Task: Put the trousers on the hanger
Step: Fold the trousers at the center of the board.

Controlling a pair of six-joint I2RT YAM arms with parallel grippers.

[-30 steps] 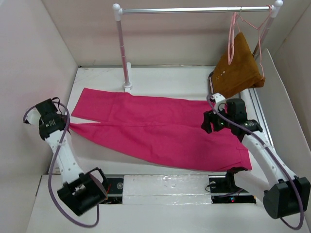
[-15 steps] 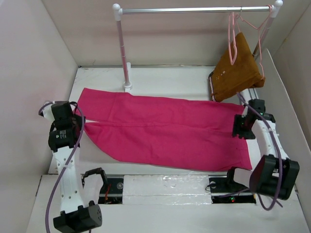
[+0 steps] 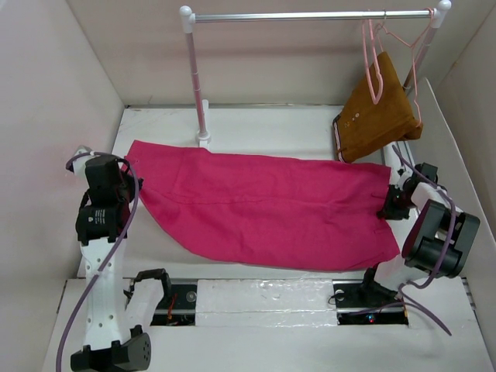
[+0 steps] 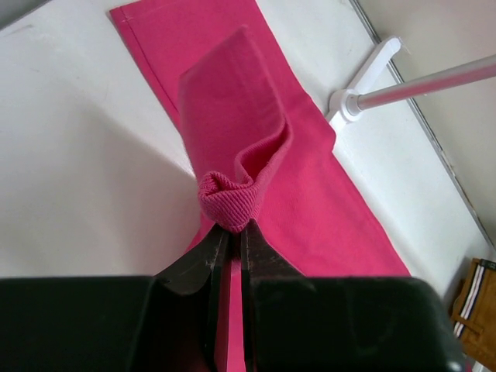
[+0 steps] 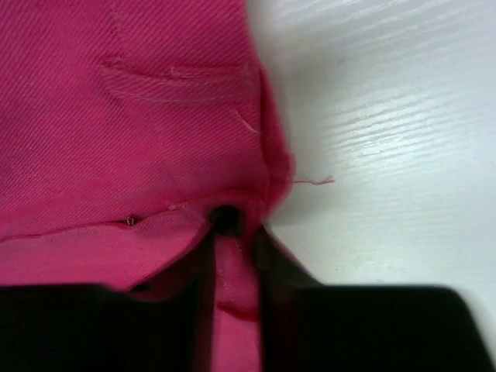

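Note:
The magenta trousers (image 3: 263, 209) lie spread across the white table, legs to the left, waist to the right. My left gripper (image 3: 126, 181) is shut on a bunched leg end (image 4: 229, 203), with the leg folded up in front of it (image 4: 232, 116). At the right edge my right gripper (image 3: 390, 204) pinches the waist edge of the trousers (image 5: 139, 116); a fold of pink cloth sits between its fingers (image 5: 236, 232). A pale-pink hanger (image 3: 375, 66) hangs from the rail at the back right, apart from both grippers.
A silver rail (image 3: 310, 15) on a pink post (image 3: 195, 85) spans the back. A mustard-brown garment (image 3: 380, 116) hangs at its right end on another pink hanger (image 3: 415, 74). Pale walls enclose the table on three sides.
The left gripper carried the near leg end back and right, so the two legs now overlap. The right arm swung out to the waist edge and its jaws closed on the cloth.

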